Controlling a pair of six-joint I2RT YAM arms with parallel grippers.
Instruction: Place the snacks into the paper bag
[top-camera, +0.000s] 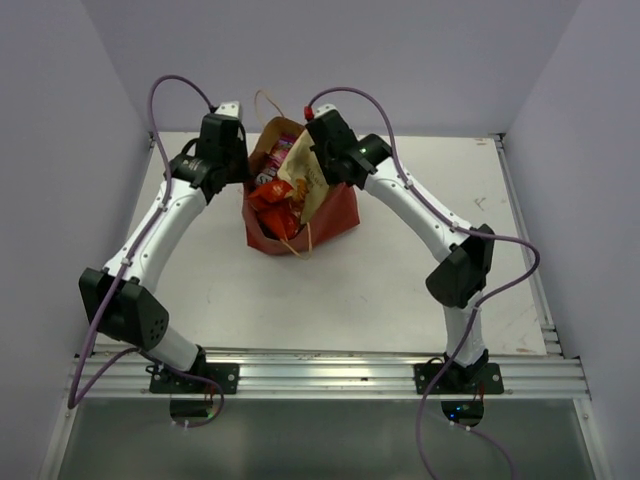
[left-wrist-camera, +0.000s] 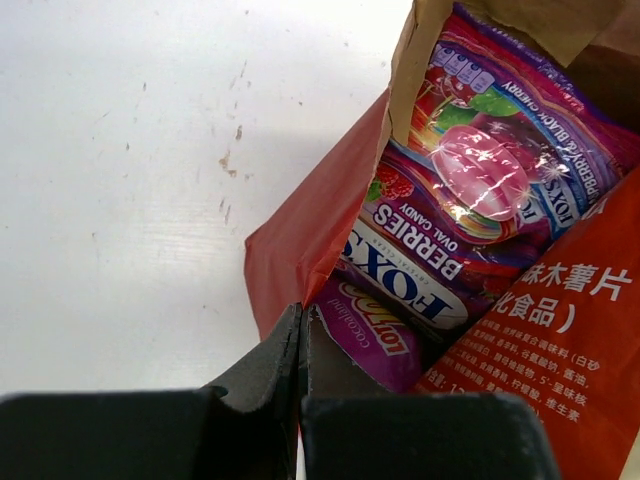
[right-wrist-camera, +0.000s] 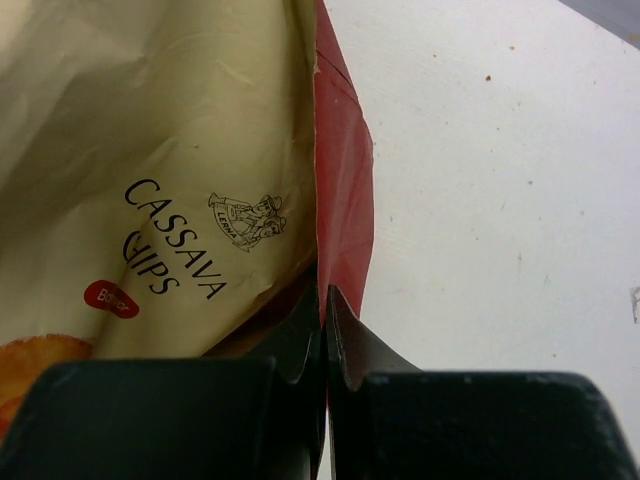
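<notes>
From above, the paper bag (top-camera: 338, 215) stands open on the white table (top-camera: 400, 290) with glossy packets poking out. The left gripper (top-camera: 243, 172) and right gripper (top-camera: 320, 150) sit at opposite sides of its mouth. Through the left wrist camera, the black jaws are pressed together, nipping the bag's creased red wall beside a shiny purple candy pack (left-wrist-camera: 450, 230) and an orange packet (left-wrist-camera: 560, 340). The right wrist view shows those jaws likewise closed, pinching the red rim just beside the beige, crinkled cassava chips packet (right-wrist-camera: 150, 150).

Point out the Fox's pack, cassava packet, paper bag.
Fox's pack (left-wrist-camera: 470, 200), left wrist view, printed front.
cassava packet (right-wrist-camera: 150, 130), right wrist view, beige face.
paper bag (right-wrist-camera: 345, 200), right wrist view, red wall.
</notes>
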